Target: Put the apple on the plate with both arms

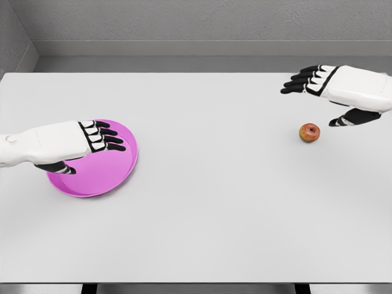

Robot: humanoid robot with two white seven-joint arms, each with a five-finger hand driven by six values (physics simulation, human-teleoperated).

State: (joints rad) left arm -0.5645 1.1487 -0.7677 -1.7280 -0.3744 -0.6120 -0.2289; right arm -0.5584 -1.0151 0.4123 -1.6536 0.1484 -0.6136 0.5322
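Right hand (334,92): fingers spread wide, holding nothing, poised above and just right of the apple (310,132), thumb pointing down toward it but apart from it. The apple sits upright on the tabletop (214,202), right side, well apart from the plate (122,174).

Left hand (86,141): fingers extended and relaxed, holding nothing, hovering over the plate's far portion; whether it touches the plate cannot be told.

Step in hand, as judged: closing on the apple. Recommend lowering the right hand so thumb and fingers bracket the fruit on opposite sides before curling; a glancing touch could roll it away.

Surroundings: bare tabletop between apple and plate, nothing obstructing the path. The left hand itself covers part of the plate and would need to shift or receive the apple.
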